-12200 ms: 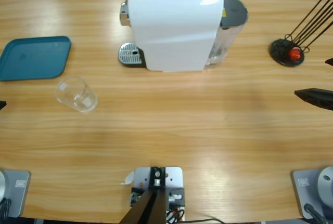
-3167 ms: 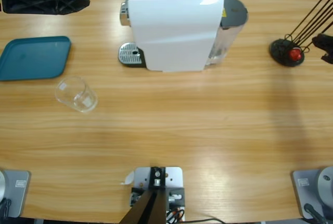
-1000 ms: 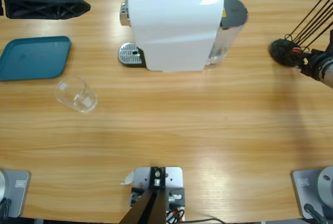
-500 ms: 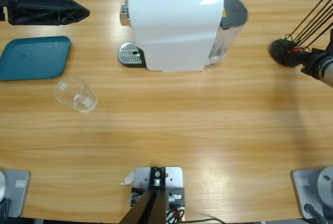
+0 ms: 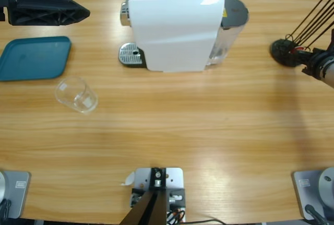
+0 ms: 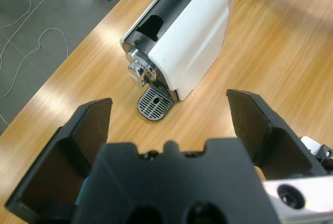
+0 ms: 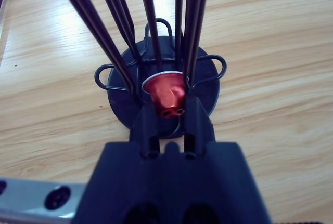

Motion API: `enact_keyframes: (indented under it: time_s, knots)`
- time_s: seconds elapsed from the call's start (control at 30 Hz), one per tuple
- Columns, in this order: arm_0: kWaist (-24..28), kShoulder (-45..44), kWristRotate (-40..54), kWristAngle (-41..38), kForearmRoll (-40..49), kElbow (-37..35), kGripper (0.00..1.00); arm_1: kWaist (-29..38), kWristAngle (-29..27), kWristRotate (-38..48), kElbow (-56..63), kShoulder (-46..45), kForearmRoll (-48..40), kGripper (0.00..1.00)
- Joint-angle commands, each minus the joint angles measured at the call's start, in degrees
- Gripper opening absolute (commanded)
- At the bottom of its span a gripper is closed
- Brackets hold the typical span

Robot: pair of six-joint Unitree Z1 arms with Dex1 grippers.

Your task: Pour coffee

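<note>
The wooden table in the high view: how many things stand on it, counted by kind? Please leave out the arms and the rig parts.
White coffee machine: 1
Clear empty glass cup: 1
Teal plastic tray: 1
Black wire capsule rack: 1
Small red capsule: 1
Total: 5

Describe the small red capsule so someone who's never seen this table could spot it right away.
Start at the big white coffee machine and go toward the table end on its water tank side, to the round black wire capsule rack. The small red capsule sits at its base between the right gripper jaws, the only red thing there.
</note>
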Motion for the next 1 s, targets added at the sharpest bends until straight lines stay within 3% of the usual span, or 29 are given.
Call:
enact_keyframes:
  time_s: [0.03, 0.1, 0.47, 1.0]
  knots:
    - [-0.1, -0.7, -1.0, 0.8, 0.4, 2.1, 0.950, -0.7, 0.2, -2.0, 0.3, -5.3, -0.1, 0.000]
    - [-0.2, -0.6, -1.2, 0.7, 0.3, 2.2, 0.950, -0.7, 0.7, -2.0, 0.2, -8.2, 1.8, 0.000]
    - [-1.3, 1.3, -1.6, 0.5, -0.1, 1.7, 0.950, 1.1, -1.1, -3.0, -16.0, -29.8, 36.7, 0.000]
    - [-4.2, 4.2, -3.9, 0.4, -1.3, -0.1, 0.950, 6.0, -5.9, -4.9, -29.5, -43.2, 59.2, 0.000]
